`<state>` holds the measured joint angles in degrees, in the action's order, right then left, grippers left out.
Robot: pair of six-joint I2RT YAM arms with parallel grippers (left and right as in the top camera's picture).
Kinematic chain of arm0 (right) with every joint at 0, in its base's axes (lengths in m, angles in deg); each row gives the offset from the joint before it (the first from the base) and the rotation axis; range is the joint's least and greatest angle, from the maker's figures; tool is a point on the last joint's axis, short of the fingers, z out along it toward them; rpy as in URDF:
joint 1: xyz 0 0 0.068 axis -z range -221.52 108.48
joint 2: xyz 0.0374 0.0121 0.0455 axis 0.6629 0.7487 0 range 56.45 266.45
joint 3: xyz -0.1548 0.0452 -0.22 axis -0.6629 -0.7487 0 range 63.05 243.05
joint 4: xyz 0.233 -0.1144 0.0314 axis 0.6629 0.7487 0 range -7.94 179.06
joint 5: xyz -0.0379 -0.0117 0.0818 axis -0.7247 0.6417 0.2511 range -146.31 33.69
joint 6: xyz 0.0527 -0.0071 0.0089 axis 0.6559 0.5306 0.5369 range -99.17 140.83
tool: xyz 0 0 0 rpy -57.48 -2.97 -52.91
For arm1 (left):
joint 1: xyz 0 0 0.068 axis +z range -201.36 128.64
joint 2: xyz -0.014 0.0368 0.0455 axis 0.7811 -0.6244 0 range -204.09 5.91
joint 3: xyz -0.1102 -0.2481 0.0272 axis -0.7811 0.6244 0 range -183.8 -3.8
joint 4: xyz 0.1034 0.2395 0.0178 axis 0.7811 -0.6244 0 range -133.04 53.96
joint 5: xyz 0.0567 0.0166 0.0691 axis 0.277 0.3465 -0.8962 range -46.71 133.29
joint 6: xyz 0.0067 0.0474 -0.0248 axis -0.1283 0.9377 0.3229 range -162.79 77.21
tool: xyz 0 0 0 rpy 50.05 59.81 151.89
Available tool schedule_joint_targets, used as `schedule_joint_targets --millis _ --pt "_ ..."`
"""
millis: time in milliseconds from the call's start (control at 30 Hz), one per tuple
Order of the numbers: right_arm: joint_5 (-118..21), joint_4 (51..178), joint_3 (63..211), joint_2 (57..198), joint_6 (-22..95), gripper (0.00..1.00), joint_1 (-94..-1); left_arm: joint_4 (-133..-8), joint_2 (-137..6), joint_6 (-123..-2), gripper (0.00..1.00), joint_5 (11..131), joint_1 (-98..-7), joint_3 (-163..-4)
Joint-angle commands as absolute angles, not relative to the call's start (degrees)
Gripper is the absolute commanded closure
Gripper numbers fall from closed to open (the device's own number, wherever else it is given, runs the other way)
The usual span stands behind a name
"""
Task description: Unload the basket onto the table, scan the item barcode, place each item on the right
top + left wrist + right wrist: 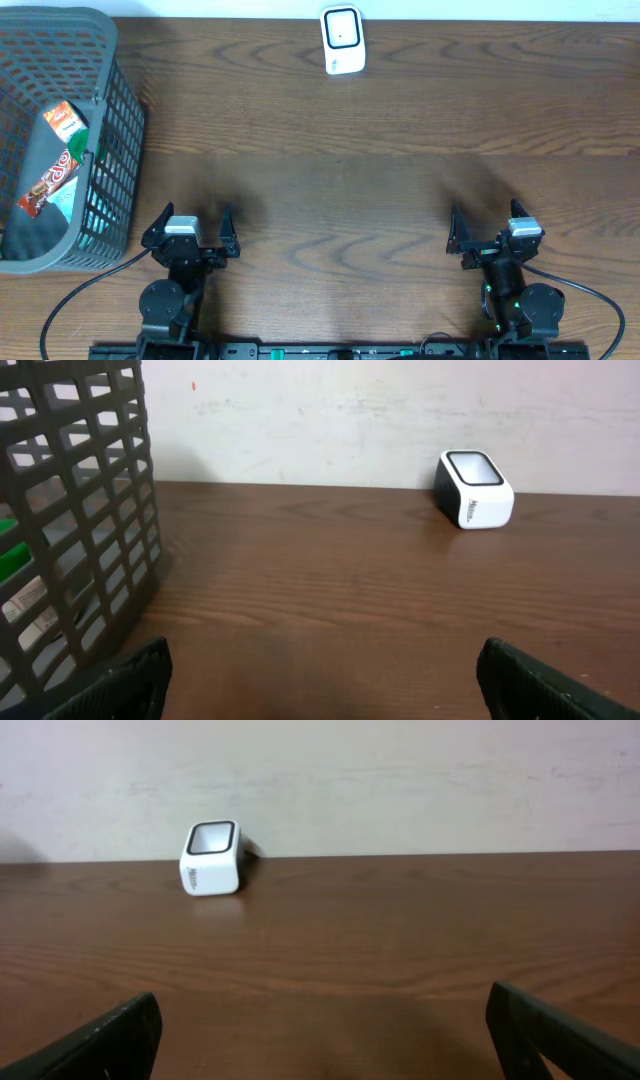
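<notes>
Both arms folded low at near edge of table (350, 150), wrists level, pointing at far wall. Left gripper (193, 225): jaws spread wide, nothing held. Right gripper (484, 228): same, empty. Snack packets (55, 165) lie inside grey basket (118, 130), far left. White scanner (341, 40) at far edge, centre.

1. The left gripper (193, 226) is resting low and pointing forward, its jaws standing wide apart and gripping nothing.
2. The right gripper (487, 233) is sitting likewise, jaws gaping wide, also empty.
</notes>
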<state>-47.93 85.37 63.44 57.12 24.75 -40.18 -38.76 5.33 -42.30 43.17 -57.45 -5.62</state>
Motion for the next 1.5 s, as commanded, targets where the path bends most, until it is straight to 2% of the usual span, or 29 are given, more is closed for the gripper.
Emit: schedule_joint_targets --millis 0,533,867,1133,1233,1333,1467 --pt "-47.38 85.57 63.37 56.94 25.47 0.01 -40.81 -40.14 5.68 -41.29 0.02 43.28 -57.21 -4.03" --pt "-47.4 85.57 63.37 56.94 25.47 0.01 -40.81 -40.05 5.68 -41.31 0.02 41.62 -57.21 -4.03" --pt "-47.38 85.57 63.37 56.94 25.47 0.01 -40.81 -41.26 3.36 -41.69 0.02 46.78 -57.21 -10.43" --pt "-47.4 85.57 63.37 56.94 25.47 0.01 -40.81 -55.97 -14.76 -43.04 0.02 46.76 -57.21 -35.37" --pt "-47.4 85.57 63.37 56.94 25.47 0.01 -40.81 -66.3 -24.61 -43.04 0.02 47.35 -57.21 -49.8" --pt "-47.4 85.57 63.37 56.94 25.47 0.01 -40.81 -79.44 -32.57 -43.02 0.02 55.13 -57.21 -61.07" --pt "-47.4 85.57 63.37 56.94 25.47 0.01 -40.81 -83.37 -38.58 -44.4 0.02 58.91 -57.21 -63.87"
